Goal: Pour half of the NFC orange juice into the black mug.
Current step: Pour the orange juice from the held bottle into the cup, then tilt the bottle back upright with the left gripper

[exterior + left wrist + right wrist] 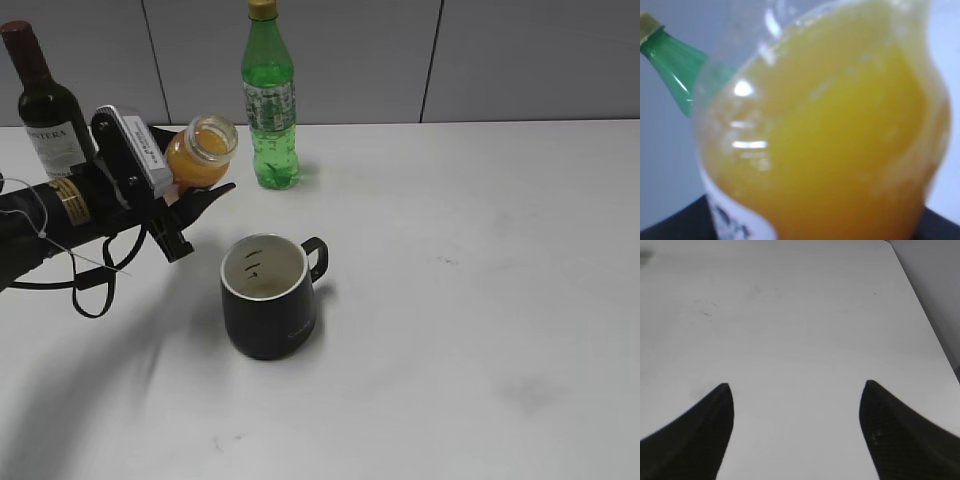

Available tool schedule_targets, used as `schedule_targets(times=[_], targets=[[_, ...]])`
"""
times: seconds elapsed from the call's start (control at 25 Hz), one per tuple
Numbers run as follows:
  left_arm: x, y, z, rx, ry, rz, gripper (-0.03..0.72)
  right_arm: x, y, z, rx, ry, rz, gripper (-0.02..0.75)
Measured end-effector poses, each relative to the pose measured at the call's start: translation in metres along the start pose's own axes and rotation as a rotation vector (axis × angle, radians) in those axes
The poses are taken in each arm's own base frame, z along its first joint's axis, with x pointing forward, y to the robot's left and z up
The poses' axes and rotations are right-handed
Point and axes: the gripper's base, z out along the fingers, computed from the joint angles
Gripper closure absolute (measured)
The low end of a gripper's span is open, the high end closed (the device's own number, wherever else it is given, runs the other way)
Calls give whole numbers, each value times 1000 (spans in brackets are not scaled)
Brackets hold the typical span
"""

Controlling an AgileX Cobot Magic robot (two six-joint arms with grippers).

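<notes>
Exterior view: your left gripper [185, 205] had its jaws clamped on the NFC orange juice [200, 152], bottle uncapped and tilted, mouth aimed toward the right edge of the counter [480, 300]. It hung up and to the left of the black mug [268, 296], not yet over the rim. The mug stood mid-counter, handle to the right. You needed to carry the mouth above the white interior before tipping further, then tilt slowly.

Left wrist view: juice filled the frame; level sat near the neck, a green bottle [670, 65] behind.

Right wrist view: right gripper [797, 390] jaws spread wide, empty, over bare counter.
</notes>
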Motion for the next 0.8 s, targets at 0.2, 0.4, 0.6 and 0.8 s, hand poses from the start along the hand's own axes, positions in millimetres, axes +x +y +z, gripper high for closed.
schedule_targets(times=[0.2, 0.4, 0.6, 0.8], targets=[[-4, 3, 0, -33, -39, 107, 219, 0, 0, 0, 0, 0, 0, 143], [-4, 3, 0, -40, -44, 169, 219, 0, 0, 0, 0, 0, 0, 143], [-1, 0, 1, -38, -38, 227, 219, 0, 0, 0, 0, 0, 0, 143], [7, -5, 3, -45, -13, 261, 219, 0, 0, 0, 0, 0, 0, 143]])
